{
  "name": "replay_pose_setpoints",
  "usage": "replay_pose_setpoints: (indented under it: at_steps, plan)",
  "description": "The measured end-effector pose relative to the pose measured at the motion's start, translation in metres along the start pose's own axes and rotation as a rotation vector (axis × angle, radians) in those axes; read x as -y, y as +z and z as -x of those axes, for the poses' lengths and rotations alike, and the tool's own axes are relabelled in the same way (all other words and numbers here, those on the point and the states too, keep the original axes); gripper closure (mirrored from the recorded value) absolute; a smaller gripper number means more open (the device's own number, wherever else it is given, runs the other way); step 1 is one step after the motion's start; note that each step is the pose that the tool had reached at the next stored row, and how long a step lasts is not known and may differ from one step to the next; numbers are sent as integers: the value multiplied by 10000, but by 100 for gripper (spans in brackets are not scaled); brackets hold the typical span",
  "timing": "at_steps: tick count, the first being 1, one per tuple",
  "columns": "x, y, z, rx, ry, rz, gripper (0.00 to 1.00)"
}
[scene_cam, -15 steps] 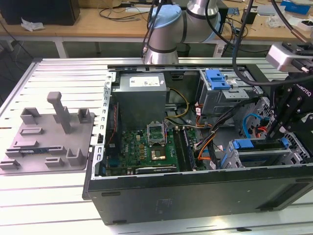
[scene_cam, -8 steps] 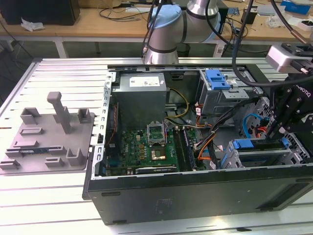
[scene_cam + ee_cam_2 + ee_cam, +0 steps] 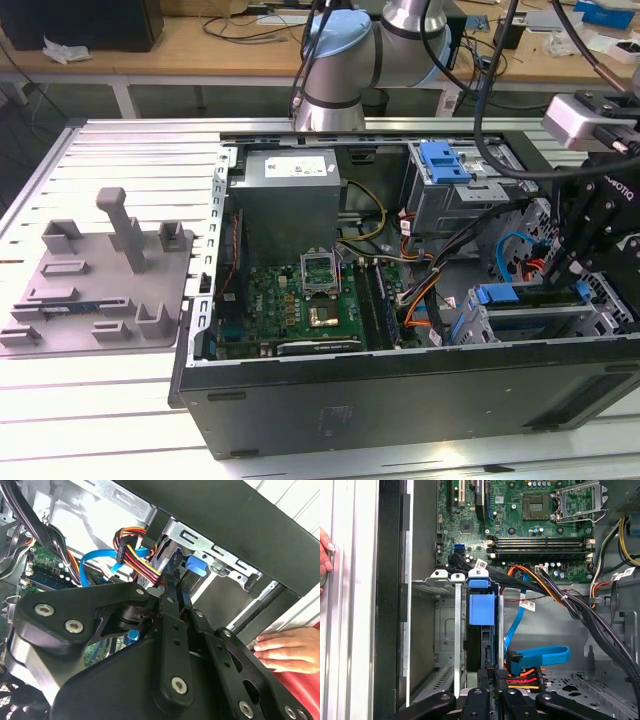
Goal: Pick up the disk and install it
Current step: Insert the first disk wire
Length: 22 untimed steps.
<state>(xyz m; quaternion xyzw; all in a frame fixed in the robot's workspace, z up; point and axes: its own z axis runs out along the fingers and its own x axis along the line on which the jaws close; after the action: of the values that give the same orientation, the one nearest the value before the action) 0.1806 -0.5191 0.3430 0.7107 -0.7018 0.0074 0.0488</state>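
Already inside: open computer case lay on the worktop, arm reaching in at the exterior view's right.
Disk stood on edge in the drive cage; tool clamped on its end; a hand rested on the worktop beside the case.

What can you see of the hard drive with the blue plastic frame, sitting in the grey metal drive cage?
In the first wrist view the disk is seen edge-on: a blue plastic frame with a blocky blue tab, and a thin dark body behind it. It stands on edge in a slot of the grey metal drive cage, between the cage's rails. The black gripper is at its near end; contact cannot be told.
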Motion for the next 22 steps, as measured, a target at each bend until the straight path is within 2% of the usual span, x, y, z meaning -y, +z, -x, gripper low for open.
replay_pose_setpoints:
  at_steps: [18, 20, 21, 22]
  plan:
    - [10, 69, 6, 13, 52, 5, 82]
    - [9, 45, 4, 5, 54, 5, 70]
    - [7, 14, 1, 7, 54, 5, 70]
    - [5, -23, -2, 7, 55, 5, 64]
